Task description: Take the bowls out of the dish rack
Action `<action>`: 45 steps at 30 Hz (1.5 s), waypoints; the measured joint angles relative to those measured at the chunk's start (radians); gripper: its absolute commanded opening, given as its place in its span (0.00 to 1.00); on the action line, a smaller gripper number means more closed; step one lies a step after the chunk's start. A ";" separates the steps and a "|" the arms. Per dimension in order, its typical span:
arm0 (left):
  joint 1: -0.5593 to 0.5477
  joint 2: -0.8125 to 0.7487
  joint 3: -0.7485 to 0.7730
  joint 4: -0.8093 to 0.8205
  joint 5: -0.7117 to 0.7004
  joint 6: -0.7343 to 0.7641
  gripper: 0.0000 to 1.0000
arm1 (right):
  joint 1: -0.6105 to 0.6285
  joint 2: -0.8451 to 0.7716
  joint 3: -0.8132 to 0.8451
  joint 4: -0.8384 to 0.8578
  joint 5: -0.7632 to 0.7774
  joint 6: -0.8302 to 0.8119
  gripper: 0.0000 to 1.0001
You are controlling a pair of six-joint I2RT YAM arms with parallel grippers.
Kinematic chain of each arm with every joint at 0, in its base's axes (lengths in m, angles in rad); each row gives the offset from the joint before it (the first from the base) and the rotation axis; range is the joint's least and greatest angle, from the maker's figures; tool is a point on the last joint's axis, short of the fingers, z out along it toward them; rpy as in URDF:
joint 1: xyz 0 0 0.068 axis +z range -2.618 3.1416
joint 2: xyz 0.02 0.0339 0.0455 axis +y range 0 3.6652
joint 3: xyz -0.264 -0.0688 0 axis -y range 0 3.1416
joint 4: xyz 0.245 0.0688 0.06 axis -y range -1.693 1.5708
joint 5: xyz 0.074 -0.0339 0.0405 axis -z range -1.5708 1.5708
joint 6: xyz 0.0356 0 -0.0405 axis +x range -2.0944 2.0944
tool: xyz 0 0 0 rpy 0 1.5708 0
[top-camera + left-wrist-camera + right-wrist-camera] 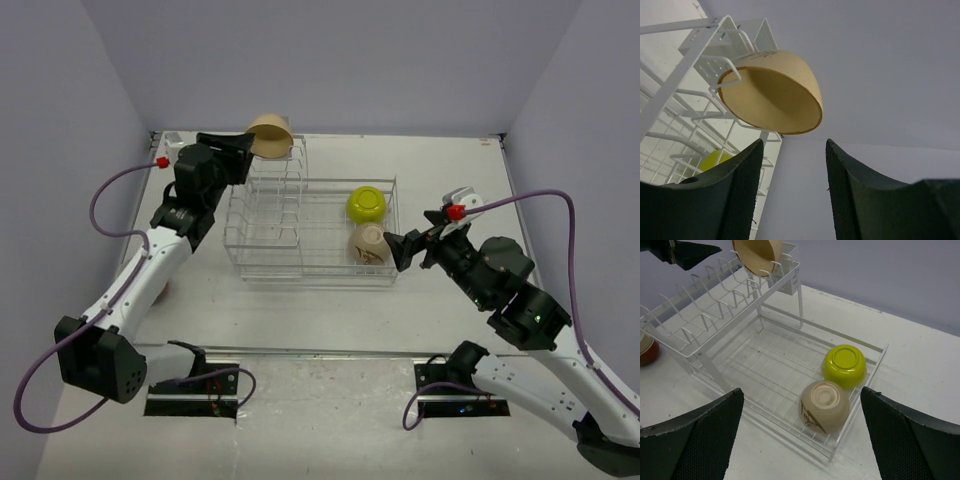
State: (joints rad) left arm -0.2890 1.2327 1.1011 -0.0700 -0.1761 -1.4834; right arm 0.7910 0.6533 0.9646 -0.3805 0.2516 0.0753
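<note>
Ok so the dish rack (312, 272) sits mid-table (300, 310) and it has three bowls in it. The tan bowl (775, 95) is standing on edge in the upright slots at the far left end, hooked over a wire, open side tipped toward the left arm's camera. My guess is that's why the left gripper (794, 145) comes at it from the side: the rim is the only bit you can pinch when a bowl is parked like a plate. Its jaws are apart with nothing between them, just short of the rim and not touching.

The other two are down in the basket part at the right end, both bottoms-up: the lime green bowl (366, 204) and the beige bowl (367, 244), just beside each other. The right gripper (397, 252) hangs at the rack's right edge, well above and away from the beige one, jaws spread wide and empty. That seems sensible, since an upside-down bowl gives you only the round outside to grab.

There's also a small reddish bowl (646, 347) on the table left of the rack, so I'd say one is already out.

The risk I see is that wire hook on the tan bowl. It probably needs a lift before any pull, or the whole rack could drag along.
</note>
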 measured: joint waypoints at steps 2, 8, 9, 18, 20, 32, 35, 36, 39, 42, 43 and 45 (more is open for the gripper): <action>-0.019 0.035 0.033 0.002 -0.015 0.001 0.55 | 0.000 0.000 0.000 0.000 0.000 -0.002 0.99; -0.050 0.134 0.138 0.008 -0.045 0.003 0.54 | 0.000 0.000 0.000 0.000 0.002 -0.009 0.99; -0.052 0.150 0.156 0.009 -0.048 0.004 0.55 | 0.000 -0.001 0.000 0.000 0.001 -0.010 0.99; -0.054 0.231 0.258 0.009 -0.065 0.014 0.55 | 0.000 -0.008 -0.001 0.007 0.001 -0.010 0.99; -0.054 0.250 0.272 0.009 -0.064 0.014 0.55 | 0.000 -0.009 -0.003 0.008 0.001 -0.010 0.99; -0.062 0.327 0.336 0.003 -0.065 0.031 0.49 | 0.000 -0.013 -0.008 0.014 0.000 -0.013 0.99; -0.066 0.328 0.337 -0.001 -0.065 0.035 0.43 | 0.000 -0.013 -0.010 0.018 0.000 -0.013 0.99; -0.067 0.329 0.337 -0.003 -0.065 0.036 0.41 | 0.000 -0.013 -0.013 0.022 0.000 -0.013 0.99; -0.068 0.329 0.337 -0.006 -0.066 0.036 0.36 | 0.000 -0.014 -0.018 0.023 0.000 -0.013 0.99; -0.071 0.329 0.337 -0.006 -0.071 0.036 0.31 | 0.000 -0.015 -0.019 0.024 0.000 -0.014 0.99; -0.072 0.329 0.337 -0.006 -0.072 0.036 0.29 | 0.000 -0.017 -0.019 0.024 0.000 -0.014 0.99; -0.072 0.329 0.336 -0.007 -0.075 0.036 0.25 | 0.000 -0.021 -0.020 0.025 0.000 -0.015 0.99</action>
State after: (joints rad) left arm -0.3614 1.5620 1.4376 -0.0769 -0.2512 -1.4471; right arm 0.7910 0.6319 0.9443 -0.3553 0.2516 0.0601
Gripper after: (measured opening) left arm 0.277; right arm 0.989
